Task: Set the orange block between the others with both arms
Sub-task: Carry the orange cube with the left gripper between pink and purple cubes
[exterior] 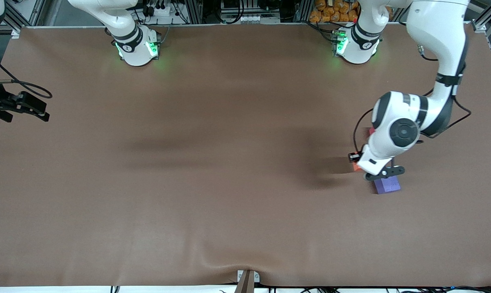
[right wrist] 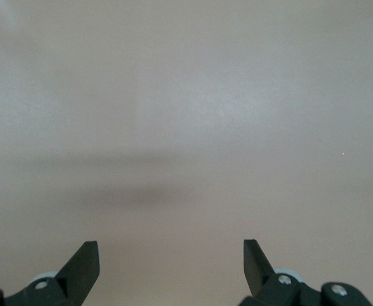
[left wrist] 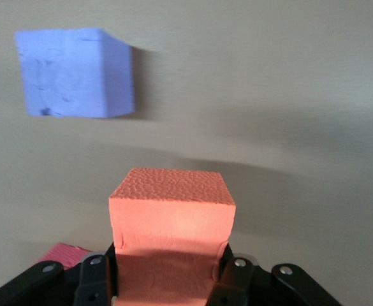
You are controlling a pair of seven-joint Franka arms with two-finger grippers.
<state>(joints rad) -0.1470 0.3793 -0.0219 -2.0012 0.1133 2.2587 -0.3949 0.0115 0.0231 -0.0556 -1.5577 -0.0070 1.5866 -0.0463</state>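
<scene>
We see a wide desk (exterior: 212, 162) covered by a brown cloth that reaches almost to every edge. The cloth lies mostly flat, with a small pucker at the middle of the edge nearest the front camera, where a grey bracket (exterior: 247, 277) is clamped. Soft shadows fall across the cloth near its middle. Along the edge farthest from the front camera runs an aluminium frame (exterior: 229, 12) with black cables and a white power strip (exterior: 160, 9) hanging among its bars. Toward the left arm's end, above that edge, we make out a heap of orange objects (exterior: 334, 11), too small to name.
</scene>
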